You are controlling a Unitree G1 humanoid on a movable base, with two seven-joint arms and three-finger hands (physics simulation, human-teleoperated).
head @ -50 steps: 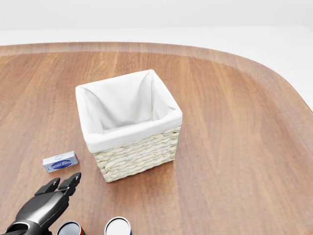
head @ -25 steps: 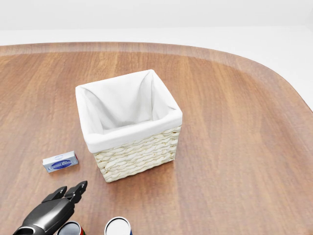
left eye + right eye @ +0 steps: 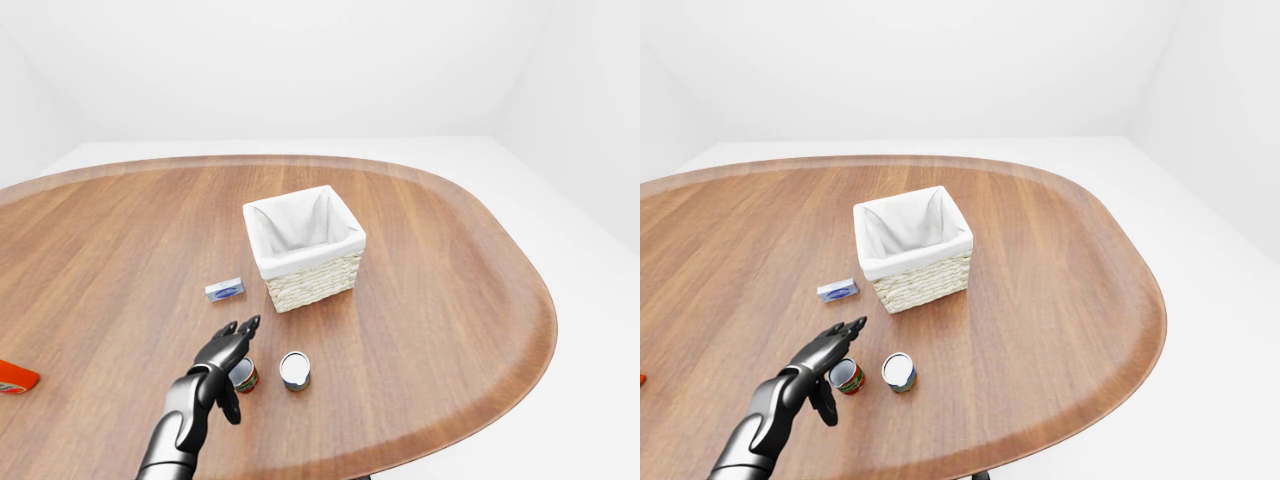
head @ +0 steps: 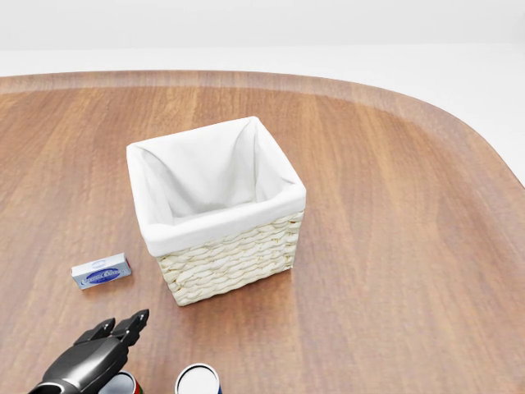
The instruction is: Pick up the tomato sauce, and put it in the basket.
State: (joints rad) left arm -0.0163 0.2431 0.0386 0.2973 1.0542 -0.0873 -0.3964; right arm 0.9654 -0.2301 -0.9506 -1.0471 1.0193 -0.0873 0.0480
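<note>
- Tomato sauce can (image 3: pixel 847 376): upright on bench (image 3: pixel 450 300), red label, partly hidden by my left hand (image 3: pixel 228 352); sits below & left of basket in eye views.
- Left hand: fingers spread, at left side of can, not closed round it.
- Second can (image 3: pixel 295 370): white top, just right of sauce can, apart from it.
- Basket (image 4: pixel 215 207): wicker w/ white liner, upright, mid-bench.
- Small blue box (image 4: pixel 101 271): flat on bench, left of basket.
- Red item (image 3: pixel 15 377): at left edge, cut off.
- Right hand: only fingertips visible, at bottom edge of eye views.
</note>
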